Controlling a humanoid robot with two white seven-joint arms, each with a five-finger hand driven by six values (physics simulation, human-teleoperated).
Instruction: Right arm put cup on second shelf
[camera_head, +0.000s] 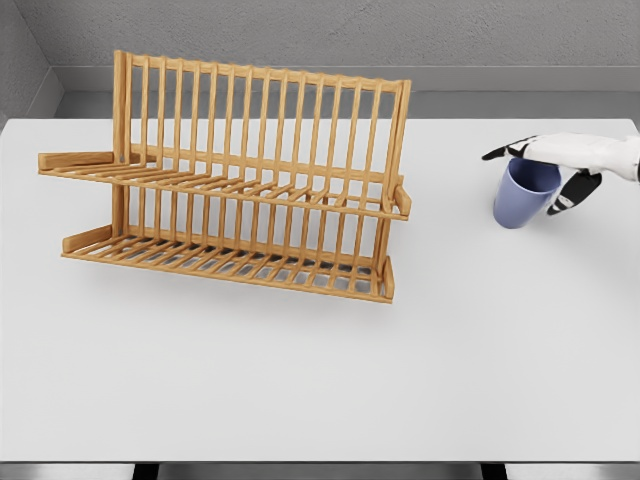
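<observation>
A blue cup (524, 194) stands upright on the white table (320, 380) at the right, mouth up. My right hand (540, 172) reaches in from the right edge and sits at the cup's rim. Its dark-tipped fingers (503, 152) stretch out straight over the far rim, and the thumb hangs beside the cup's right wall. The hand looks open, not closed on the cup. A wooden two-tier dish rack (240, 180) stands left of centre. Its upper shelf (220, 185) and lower shelf (225, 260) are slatted and hold nothing. The cup is well to the right of the rack.
The rack's tall slatted back (260, 110) rises behind both shelves, which open toward me. A grey wall runs behind the table's far edge. The table's front edge lies near the bottom of the view.
</observation>
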